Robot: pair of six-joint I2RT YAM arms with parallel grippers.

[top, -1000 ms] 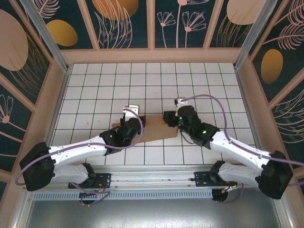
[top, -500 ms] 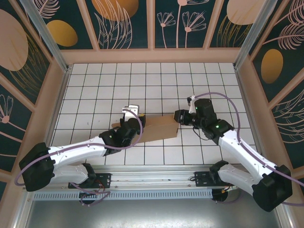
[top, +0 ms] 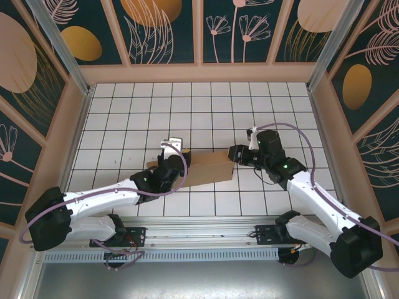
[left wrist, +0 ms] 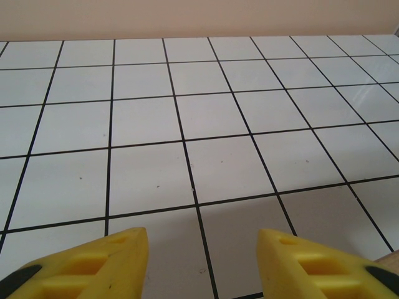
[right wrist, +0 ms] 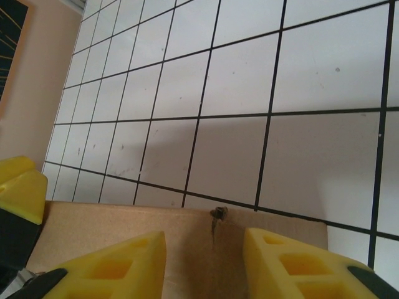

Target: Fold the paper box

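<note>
My right gripper (top: 235, 154) has backed off from over the paper box (top: 209, 168) to its right edge, fingers apart and empty. The left gripper (top: 174, 154) rests at the left end, about half open. The box lies low between them, so I judge the right-end press finished.

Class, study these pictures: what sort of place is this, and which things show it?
Probably a robot test cell: a left arm and right arm mounted at a white gridded table, walled by leaf-patterned panels, with a brown paper box between them.
</note>
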